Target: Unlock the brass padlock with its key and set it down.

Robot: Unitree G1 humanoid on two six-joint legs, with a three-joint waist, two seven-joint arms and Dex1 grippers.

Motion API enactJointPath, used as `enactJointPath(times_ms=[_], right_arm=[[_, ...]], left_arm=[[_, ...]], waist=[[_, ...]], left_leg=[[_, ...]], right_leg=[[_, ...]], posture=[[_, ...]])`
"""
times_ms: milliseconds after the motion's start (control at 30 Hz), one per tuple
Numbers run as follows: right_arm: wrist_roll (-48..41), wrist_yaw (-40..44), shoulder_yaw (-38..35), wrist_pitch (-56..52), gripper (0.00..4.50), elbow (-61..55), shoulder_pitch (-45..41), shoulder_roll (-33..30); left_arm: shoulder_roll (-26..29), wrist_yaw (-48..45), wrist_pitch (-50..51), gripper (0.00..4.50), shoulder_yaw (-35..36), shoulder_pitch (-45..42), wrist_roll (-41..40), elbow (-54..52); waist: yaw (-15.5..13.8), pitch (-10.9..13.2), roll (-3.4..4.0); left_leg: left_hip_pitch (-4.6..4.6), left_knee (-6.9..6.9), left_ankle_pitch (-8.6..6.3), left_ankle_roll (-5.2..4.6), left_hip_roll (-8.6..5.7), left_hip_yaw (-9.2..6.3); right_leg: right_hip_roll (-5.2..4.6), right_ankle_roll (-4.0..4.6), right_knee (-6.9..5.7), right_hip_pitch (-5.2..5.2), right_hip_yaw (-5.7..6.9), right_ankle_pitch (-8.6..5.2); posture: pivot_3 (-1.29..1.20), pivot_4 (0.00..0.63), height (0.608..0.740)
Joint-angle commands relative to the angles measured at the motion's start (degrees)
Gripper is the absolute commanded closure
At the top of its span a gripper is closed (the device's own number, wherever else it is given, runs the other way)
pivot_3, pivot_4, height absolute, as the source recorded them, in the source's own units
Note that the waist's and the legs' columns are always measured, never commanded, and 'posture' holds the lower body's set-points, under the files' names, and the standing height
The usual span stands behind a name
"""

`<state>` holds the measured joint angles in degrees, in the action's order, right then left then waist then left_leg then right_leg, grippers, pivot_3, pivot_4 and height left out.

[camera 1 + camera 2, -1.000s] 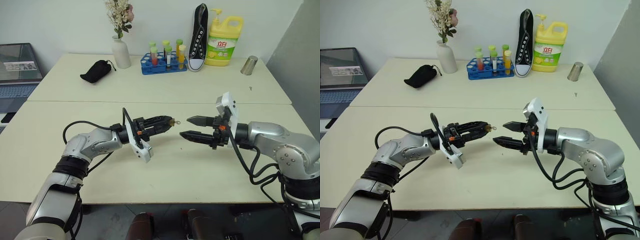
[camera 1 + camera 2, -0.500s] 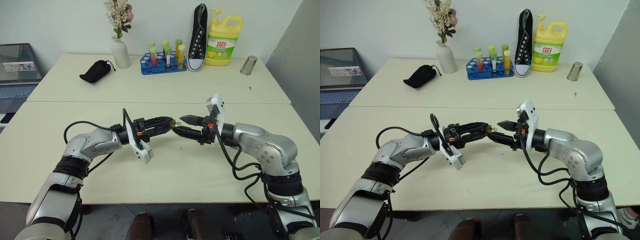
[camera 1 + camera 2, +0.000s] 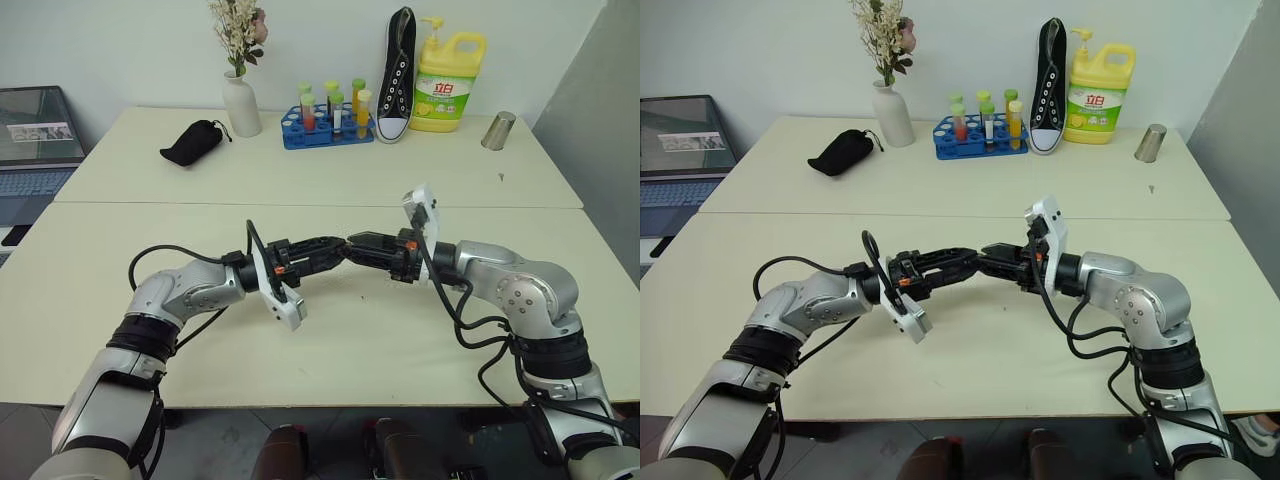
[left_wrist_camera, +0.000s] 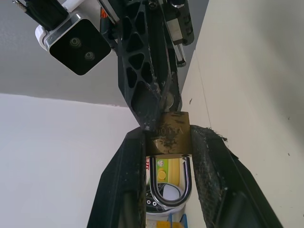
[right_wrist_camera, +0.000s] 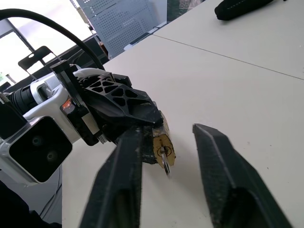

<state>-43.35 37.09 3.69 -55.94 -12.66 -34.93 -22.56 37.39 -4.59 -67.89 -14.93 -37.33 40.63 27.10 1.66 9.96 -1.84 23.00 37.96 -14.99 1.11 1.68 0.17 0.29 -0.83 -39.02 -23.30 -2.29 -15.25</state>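
Above the tabletop [image 3: 330, 340], left gripper [image 4: 167, 156] pinches the brass padlock [image 4: 167, 134]; right gripper [image 5: 166, 156] fingers spread around its key [image 5: 163, 159]. We judge the next move: close, turn.

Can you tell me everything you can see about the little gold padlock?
The brass padlock is tiny, with a golden-yellow metal body and a thin silvery U-shaped shackle, closed. The left end effector pinches its body, holding it above the table. A small key sticks out of its keyhole end. The right end effector has its fingers either side of that key.

Golden-yellow brass padlock [image 4: 167, 133], silvery shackle [image 4: 171, 185], black pincer fingers [image 4: 212, 172].
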Motion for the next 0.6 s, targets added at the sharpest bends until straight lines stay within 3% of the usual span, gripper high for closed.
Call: enactJointPath(times_ms=[33,67,533,600], right_arm=[[-0.53,1.15,0.14,-0.11,4.09,-1.18,-1.38,0.06],[-0.57,1.23,0.1,-0.2,4.41,-1.26,-1.36,0.09],[0.96,1.42,0.45,-0.04,4.43,-1.16,-1.15,-0.15],[2.68,1.29,0.9,1.09,3.67,-0.91,-1.14,-0.56]], left_arm=[[0.07,0.17,0.04,3.54,0.24,-0.29,-2.09,-2.09],[0.07,0.15,0.06,3.54,0.26,-0.26,-2.11,-2.15],[-0.05,0.14,0.41,3.54,0.32,-0.48,-2.09,-2.05],[0.03,0.13,0.42,3.54,0.26,-0.49,-2.21,-2.07]], waist=[[0.0,0.0,0.0],[0.0,0.0,0.0],[0.0,0.0,0.0],[0.0,0.0,0.0]], left_leg=[[0.0,0.0,0.0,0.0,0.0,0.0],[0.0,0.0,0.0,0.0,0.0,0.0],[0.0,0.0,0.0,0.0,0.0,-0.01],[0.0,0.0,0.0,0.0,0.0,0.0]], right_leg=[[0.0,0.0,0.0,0.0,0.0,0.0],[0.0,0.0,0.0,0.0,0.0,0.0],[0.0,0.0,0.0,0.0,0.0,0.0],[0.0,0.0,0.0,0.0,0.0,0.0]], posture=[[0.0,0.15,0.74],[0.0,0.15,0.74],[0.0,0.15,0.74],[0.0,0.15,0.74]])
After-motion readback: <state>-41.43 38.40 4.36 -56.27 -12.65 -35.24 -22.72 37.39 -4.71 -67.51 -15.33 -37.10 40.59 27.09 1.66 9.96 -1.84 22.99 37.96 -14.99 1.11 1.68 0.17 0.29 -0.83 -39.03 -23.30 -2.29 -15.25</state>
